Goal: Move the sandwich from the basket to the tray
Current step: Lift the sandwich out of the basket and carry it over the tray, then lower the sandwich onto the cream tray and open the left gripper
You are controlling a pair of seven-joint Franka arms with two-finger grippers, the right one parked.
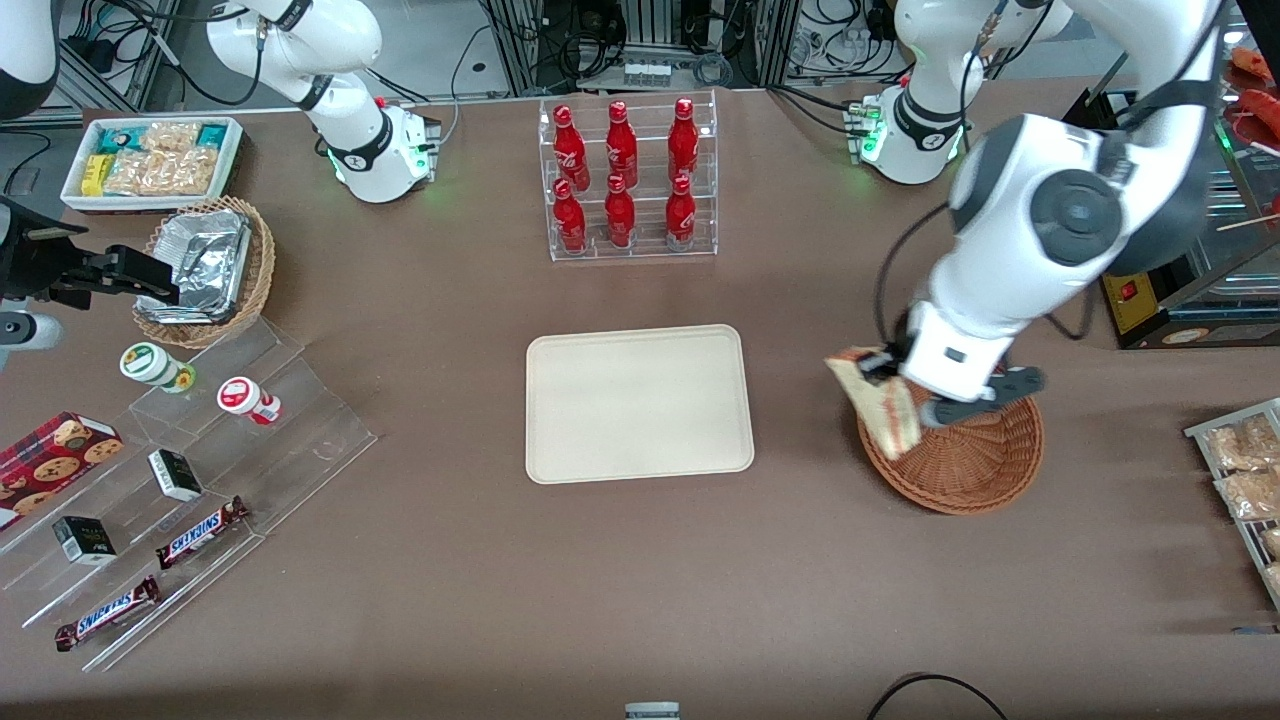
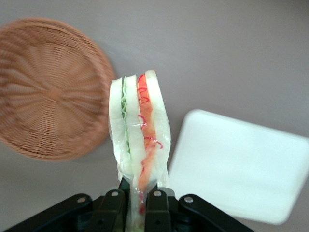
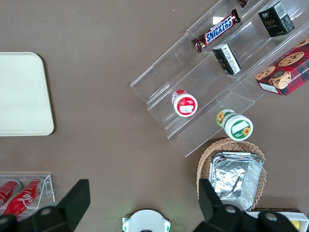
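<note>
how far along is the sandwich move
Pick-up looks done: the gripper is shut on the sandwich, held above the rim of the basket, which looks empty. In hand: carrying it toward the tray. Left: reaching the tray, which has nothing on it, and setting the sandwich down there.

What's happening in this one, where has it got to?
The working arm's claw is shut on a triangular white-bread sandwich in clear wrap with red and green filling, holding it in the air above the rim of the round reddish-brown wicker basket, at the edge nearest the tray. The basket looks empty now. The flat cream rectangular plastic tray sits at the middle of the table with nothing on it; the sandwich has not reached it yet.
</note>
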